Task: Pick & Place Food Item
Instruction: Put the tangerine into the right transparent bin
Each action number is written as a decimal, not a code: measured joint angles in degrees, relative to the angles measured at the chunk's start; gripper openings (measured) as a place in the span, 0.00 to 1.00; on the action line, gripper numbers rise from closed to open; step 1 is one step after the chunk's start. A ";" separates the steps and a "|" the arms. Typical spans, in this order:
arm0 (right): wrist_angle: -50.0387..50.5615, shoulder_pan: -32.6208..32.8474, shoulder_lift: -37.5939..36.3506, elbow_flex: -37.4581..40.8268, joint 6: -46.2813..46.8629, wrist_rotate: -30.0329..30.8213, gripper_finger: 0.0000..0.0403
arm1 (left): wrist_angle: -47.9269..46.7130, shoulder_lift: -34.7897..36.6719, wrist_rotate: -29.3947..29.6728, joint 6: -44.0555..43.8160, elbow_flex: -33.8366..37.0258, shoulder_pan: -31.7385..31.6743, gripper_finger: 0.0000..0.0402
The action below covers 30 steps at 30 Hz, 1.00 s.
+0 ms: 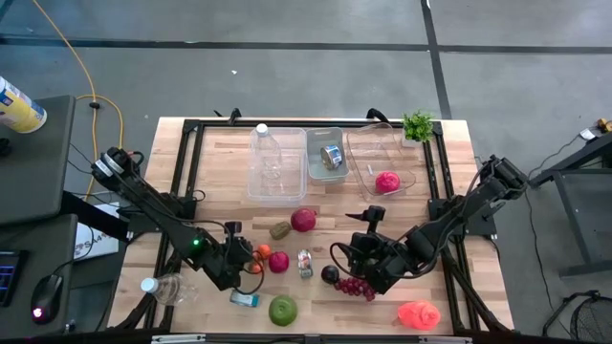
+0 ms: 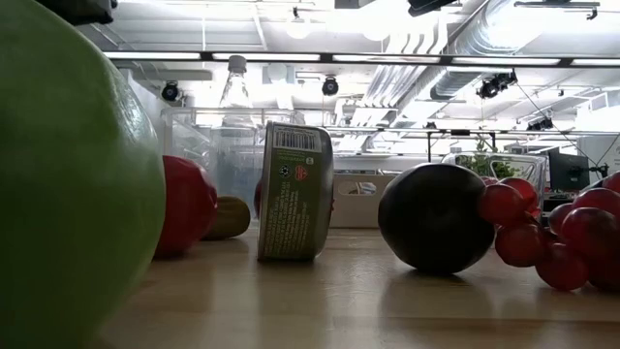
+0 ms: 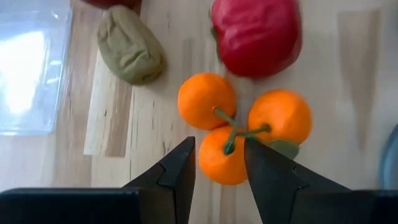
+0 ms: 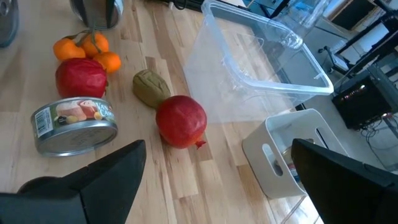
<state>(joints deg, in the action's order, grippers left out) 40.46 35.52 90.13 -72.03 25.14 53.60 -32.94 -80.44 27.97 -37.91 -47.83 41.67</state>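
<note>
A cluster of three oranges (image 3: 242,121), joined by a green stem, lies on the wooden table (image 1: 220,205) beside a red apple (image 3: 256,31) and an olive-brown fruit (image 3: 130,46). My left gripper (image 1: 252,258) reaches down over the cluster and is part open above its nearest orange. My right gripper (image 1: 352,237) hangs wide open above the table's middle right, near a dark plum (image 1: 330,275) and red grapes (image 1: 356,285), touching nothing. It faces a pomegranate (image 4: 180,121) and a tin can (image 4: 74,124). My left gripper hangs above the nearest orange of the cluster (image 3: 219,163) with its two fingers a little apart, not gripping the fruit. The fingers (image 3: 180,168) come slanting down from the table's near left. The cluster rests on the table, its other two oranges beyond the fingertips.
Two clear bins (image 1: 277,162) (image 1: 368,153) and a grey bin (image 1: 312,172) line the far edge; the right bin holds a pink-red fruit (image 1: 386,182). A green apple (image 1: 283,309), a pink item (image 1: 419,313) and a bottle (image 1: 167,287) lie near the front edge.
</note>
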 joint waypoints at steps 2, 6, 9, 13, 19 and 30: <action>0.01 -0.46 0.00 0.00 0.18 -0.01 0.96 | 1.50 0.15 0.02 0.13 -0.04 0.00 0.32; 0.01 -1.42 0.00 0.00 0.28 -0.97 0.96 | 2.59 0.15 0.00 1.04 -0.04 -0.20 0.32; 0.05 -2.13 0.00 0.00 0.41 -3.63 0.96 | 2.41 0.15 -0.07 1.02 -0.04 -0.55 0.32; 0.02 -2.84 0.00 0.00 1.10 -6.32 0.96 | 2.35 0.15 -0.07 0.72 -0.04 -0.57 0.31; 0.03 -3.22 0.00 0.00 1.64 -6.64 0.96 | 1.96 0.13 -0.09 0.66 -0.04 -0.52 0.22; 0.01 -3.20 0.00 0.00 1.79 -6.65 0.96 | 1.29 0.11 -0.09 0.65 -0.04 -0.55 0.06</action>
<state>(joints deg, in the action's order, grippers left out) 40.47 32.32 90.13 -72.03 26.93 46.95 -31.65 -80.34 27.88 -37.26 -47.88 41.12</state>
